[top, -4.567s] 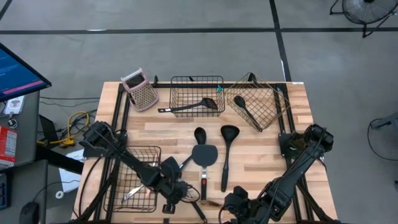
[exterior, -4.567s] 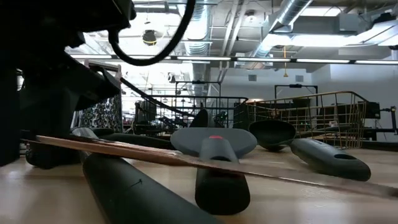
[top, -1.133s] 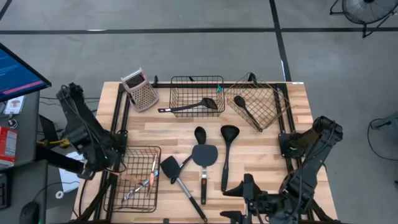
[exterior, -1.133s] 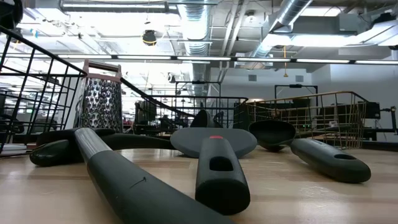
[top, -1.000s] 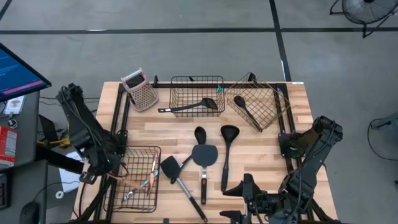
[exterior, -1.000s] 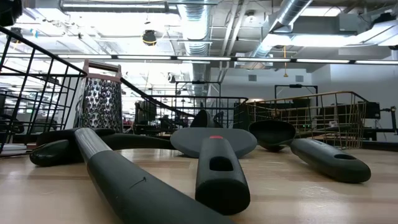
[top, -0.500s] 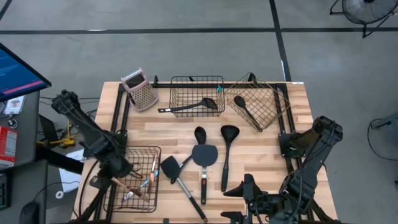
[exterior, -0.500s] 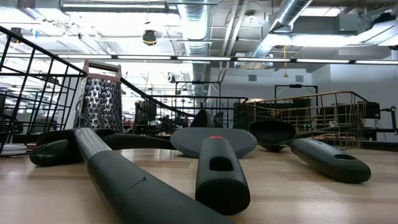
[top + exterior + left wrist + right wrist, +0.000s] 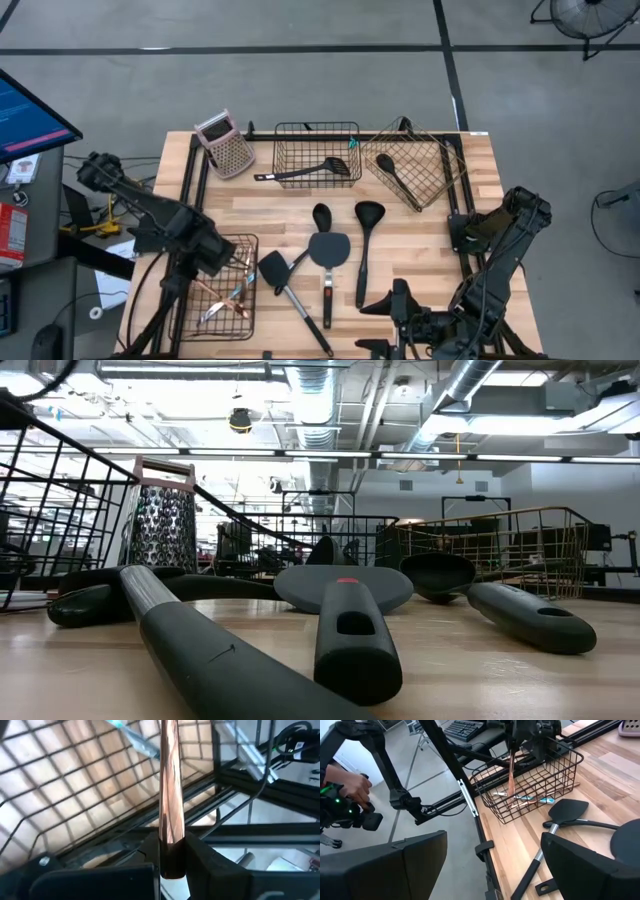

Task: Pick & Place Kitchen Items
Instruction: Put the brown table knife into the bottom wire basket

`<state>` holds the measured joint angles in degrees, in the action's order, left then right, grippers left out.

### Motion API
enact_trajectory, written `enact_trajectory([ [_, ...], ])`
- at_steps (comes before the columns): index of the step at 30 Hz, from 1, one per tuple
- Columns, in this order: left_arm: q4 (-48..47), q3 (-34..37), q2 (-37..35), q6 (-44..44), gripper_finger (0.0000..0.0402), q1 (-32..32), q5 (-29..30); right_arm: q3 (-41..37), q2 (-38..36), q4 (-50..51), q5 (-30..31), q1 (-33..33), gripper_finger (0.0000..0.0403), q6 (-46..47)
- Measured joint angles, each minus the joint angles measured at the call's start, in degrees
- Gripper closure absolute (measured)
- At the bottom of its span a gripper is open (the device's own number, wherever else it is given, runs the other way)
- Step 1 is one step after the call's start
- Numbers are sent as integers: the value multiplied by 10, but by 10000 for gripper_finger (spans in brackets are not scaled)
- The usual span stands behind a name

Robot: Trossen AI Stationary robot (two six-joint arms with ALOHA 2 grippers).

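Over the black wire basket (image 9: pixel 215 300) at the worktop's near left, my left tool (image 9: pixel 205 262) is clenched on the copper-coloured utensil (image 9: pixel 168 795), which I should lower well inside the rim before letting go (my right tool (image 9: pixel 495 865) waits released, near right).

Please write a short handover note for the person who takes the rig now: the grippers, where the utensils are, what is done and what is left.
Left gripper: shut on a thin copper-coloured rod-shaped tool, held over the black wire basket at the table's front left.
Right gripper: open and empty, waiting at the table's front edge.
Done: small silver, orange and teal tools lie in that front-left basket; one black spoon is in the middle back basket, and another black utensil in the gold wire basket.
Left: release the rod; then four black utensils on the wood: square spatula, small spoon, round flat turner, ladle.
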<state>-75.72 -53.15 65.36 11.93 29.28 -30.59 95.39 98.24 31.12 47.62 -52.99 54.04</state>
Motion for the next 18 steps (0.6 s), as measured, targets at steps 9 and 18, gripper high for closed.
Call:
enact_trajectory([
  [9,-31,0,0,-78,375,-45,-9,0,0,15,0,0,86,0],
  [18,-33,40,2,-119,375,-49,-43,0,0,20,0,0,86,0],
])
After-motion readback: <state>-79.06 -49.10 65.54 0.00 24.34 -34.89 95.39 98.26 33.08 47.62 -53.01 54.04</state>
